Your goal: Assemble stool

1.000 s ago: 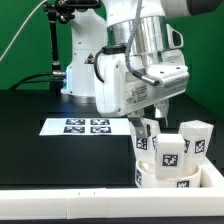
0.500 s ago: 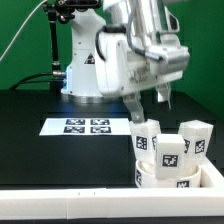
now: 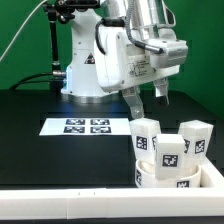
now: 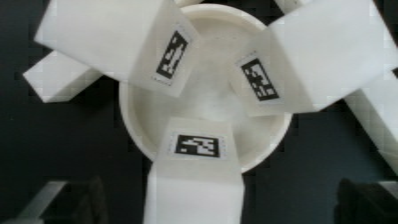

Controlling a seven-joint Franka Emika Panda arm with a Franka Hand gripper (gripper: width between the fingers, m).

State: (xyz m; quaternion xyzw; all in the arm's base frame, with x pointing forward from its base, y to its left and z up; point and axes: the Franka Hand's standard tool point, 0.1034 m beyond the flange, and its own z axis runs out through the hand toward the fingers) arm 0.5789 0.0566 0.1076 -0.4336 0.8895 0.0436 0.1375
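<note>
Down at the near right of the black counter sits the white plastic round ring-shaped stool seat, with three blocky white rectangular tagged legs standing upright in it, close together. Above them hangs the tool, fingers wide apart and holding nothing. Left of the stool lies the flat white marker board.

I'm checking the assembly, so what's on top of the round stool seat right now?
Three white tagged legs stand on the seat, leaning outward at different angles. Their bases cover the sockets, so whether they are fully seated cannot be seen.
</note>
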